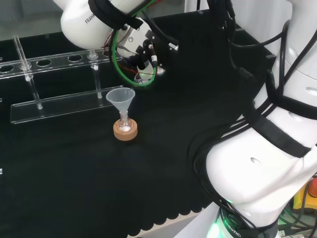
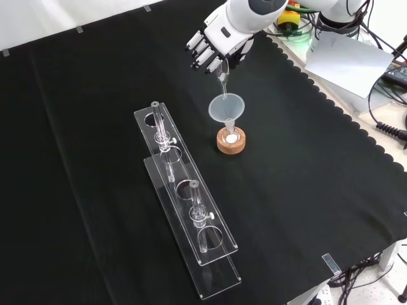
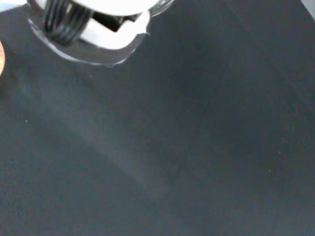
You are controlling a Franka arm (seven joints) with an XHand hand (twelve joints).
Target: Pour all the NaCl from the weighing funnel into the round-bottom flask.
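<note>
Cork ring (image 2: pixel 230 143): sitting on the black cloth (image 2: pixel 305 190), serving as landmark. Round-bottom flask (image 2: pixel 231 135): resting upright in the ring, holding white powder at its bottom. Clear funnel (image 2: pixel 226 108): standing in the flask's neck. Hand (image 2: pixel 215 43): hovering just above the funnel, fingers curling round the weighing funnel (image 2: pixel 222 79), which is tilting spout-down toward the funnel's mouth. Clear rack (image 2: pixel 184 203): lying left of the ring in the front view, well apart.

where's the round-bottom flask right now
In the front view the round-bottom flask sits on a cork ring stand near the cloth's middle, right of the clear racks, with a funnel in its neck, below the robot hand.
</note>
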